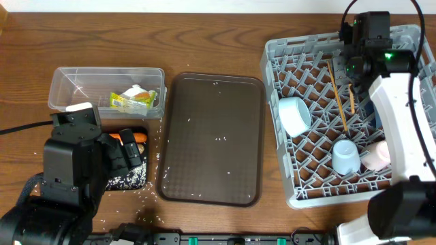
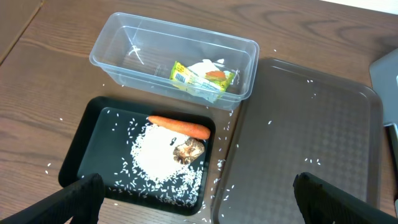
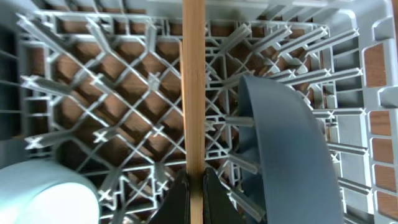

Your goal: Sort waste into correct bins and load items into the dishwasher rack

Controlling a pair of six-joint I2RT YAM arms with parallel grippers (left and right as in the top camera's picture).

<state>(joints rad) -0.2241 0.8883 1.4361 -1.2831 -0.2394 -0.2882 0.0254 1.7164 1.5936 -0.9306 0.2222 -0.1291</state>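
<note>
The grey dishwasher rack (image 1: pixel 276 58) at the right holds a white bowl (image 1: pixel 294 116), a light-blue cup (image 1: pixel 345 156), a pink cup (image 1: pixel 376 155) and a chopstick (image 1: pixel 336 95). My right gripper (image 1: pixel 352 76) is over the rack and shut on the second chopstick (image 3: pixel 193 81), beside the upright blue plate (image 3: pixel 286 143). The clear tub (image 2: pixel 112 46) holds the wrapper (image 2: pixel 186 74) and the tissue (image 2: pixel 208 65). The black tray (image 2: pixel 93 143) holds the carrot (image 2: pixel 180 126), the brown lump (image 2: pixel 188 150) and rice (image 2: pixel 155 155). My left gripper (image 2: pixel 208 205) is open and empty over the black tray's near edge.
The brown serving tray (image 1: pixel 211 139) lies between the bins and the rack, with a few rice grains on it. More grains are scattered on the wooden table around the black tray (image 1: pixel 153 187). The right arm's white body covers the rack's right side.
</note>
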